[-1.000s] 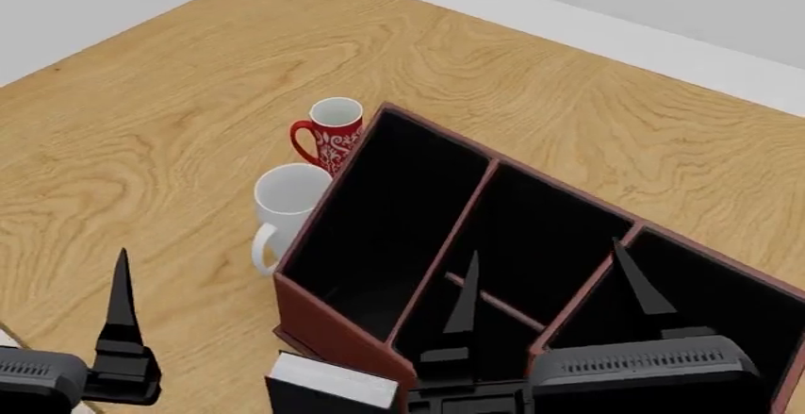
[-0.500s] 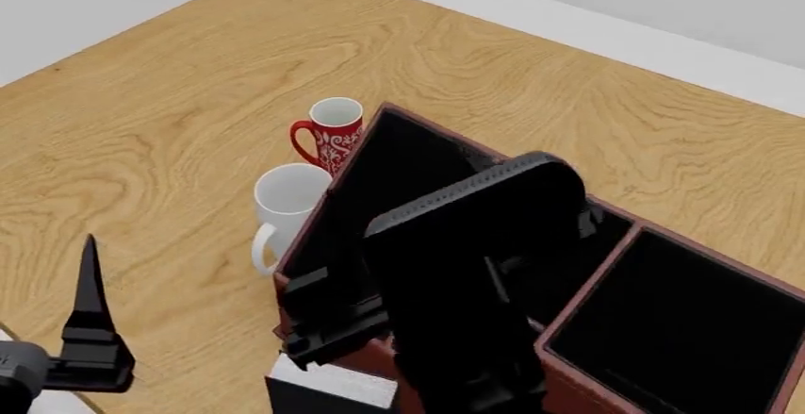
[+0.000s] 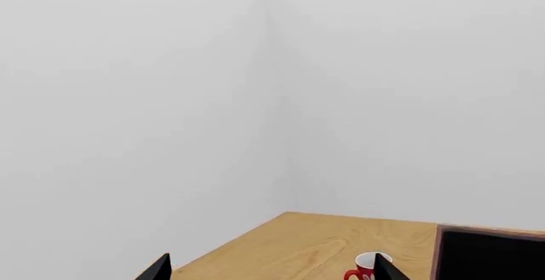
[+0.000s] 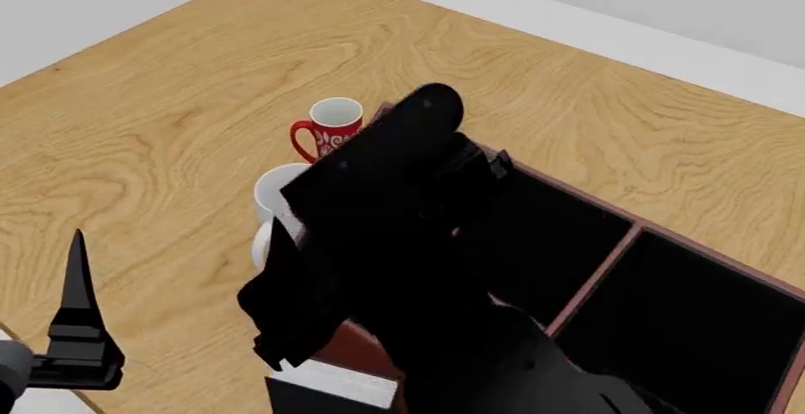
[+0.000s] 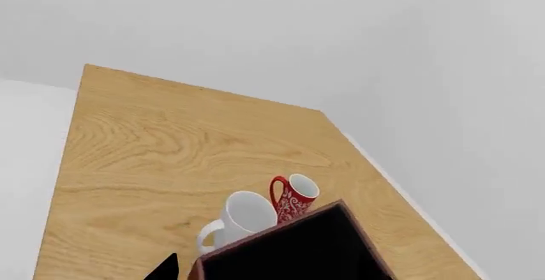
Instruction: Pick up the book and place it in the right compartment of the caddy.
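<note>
Wooden table point(image 4: 188, 103), pale walls behind. Right arm point(image 4: 402, 244): raised, stretched forward across caddy point(image 4: 654, 273), hiding its left end; fingertips not discernible, so grip state cannot be told. Left gripper point(image 4: 75, 339): low at near left edge, one black finger point(image 4: 78, 282) upright; left wrist view shows two tips apart, nothing between. Book point(image 4: 330, 386): near edge, just beside caddy's near wall, under right arm. Right compartment point(image 4: 692, 329): black-lined. Red mug point(image 4: 330, 129), white mug point(image 4: 279, 197): beside caddy's left wall, ahead of left finger.
</note>
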Available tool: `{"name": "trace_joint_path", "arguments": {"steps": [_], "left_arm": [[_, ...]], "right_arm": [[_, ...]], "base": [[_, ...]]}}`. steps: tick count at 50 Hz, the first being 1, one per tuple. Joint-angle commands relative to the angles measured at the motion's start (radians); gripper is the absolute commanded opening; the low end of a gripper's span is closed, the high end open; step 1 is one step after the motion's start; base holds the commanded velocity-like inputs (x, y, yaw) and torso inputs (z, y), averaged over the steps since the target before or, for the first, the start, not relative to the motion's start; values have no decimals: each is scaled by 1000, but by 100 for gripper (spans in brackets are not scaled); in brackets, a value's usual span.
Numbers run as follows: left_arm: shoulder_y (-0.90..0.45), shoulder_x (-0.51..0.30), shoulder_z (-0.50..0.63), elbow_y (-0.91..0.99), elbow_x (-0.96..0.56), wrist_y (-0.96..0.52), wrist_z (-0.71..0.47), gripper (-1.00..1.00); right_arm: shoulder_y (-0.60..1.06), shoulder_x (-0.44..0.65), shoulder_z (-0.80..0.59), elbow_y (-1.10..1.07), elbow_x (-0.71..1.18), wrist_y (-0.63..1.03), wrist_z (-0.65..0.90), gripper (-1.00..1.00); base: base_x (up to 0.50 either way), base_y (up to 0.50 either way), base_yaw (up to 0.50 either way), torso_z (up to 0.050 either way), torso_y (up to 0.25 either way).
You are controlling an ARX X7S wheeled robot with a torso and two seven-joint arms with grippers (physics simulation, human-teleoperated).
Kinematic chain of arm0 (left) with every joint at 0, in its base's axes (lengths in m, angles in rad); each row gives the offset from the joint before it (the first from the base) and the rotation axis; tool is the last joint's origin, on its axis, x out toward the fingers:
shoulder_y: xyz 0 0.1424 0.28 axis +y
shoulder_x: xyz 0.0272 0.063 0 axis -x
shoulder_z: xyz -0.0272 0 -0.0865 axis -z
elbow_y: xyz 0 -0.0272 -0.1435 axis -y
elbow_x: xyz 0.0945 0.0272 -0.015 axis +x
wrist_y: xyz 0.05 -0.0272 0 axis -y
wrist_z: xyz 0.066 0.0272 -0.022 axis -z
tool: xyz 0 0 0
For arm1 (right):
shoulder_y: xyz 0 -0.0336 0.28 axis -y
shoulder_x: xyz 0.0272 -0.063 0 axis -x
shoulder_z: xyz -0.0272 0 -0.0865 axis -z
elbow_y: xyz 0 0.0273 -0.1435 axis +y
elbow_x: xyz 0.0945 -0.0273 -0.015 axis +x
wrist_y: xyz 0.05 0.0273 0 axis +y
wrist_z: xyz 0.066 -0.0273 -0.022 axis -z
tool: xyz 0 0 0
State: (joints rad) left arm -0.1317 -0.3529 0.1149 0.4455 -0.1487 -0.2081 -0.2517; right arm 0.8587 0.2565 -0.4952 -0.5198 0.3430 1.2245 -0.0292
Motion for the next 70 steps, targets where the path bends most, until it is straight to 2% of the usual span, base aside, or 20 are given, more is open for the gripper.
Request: {"name": "trace_joint_path", "arguments": {"steps": [1, 26, 55, 70], "left_arm": [[2, -5, 2, 10, -3, -4, -2, 100], [-3, -12, -9, -3, -18, 1, -10, 100], [20, -54, -168, 11, -90, 4, -54, 100], [24, -57, -171, 4, -91, 8, -59, 100]], "right_arm": [[48, 17, -52, 119, 14, -19, -64, 100], [-5, 35, -135, 179, 24, -51, -100, 100], [-4, 38, -199, 203, 23, -74, -116, 100], [22, 9, -274, 313, 11, -122, -157, 100]], "base": [[0, 0, 0, 0, 0], [0, 0, 0, 0, 0], [0, 0, 0, 0, 0], [0, 0, 0, 0, 0]]}}
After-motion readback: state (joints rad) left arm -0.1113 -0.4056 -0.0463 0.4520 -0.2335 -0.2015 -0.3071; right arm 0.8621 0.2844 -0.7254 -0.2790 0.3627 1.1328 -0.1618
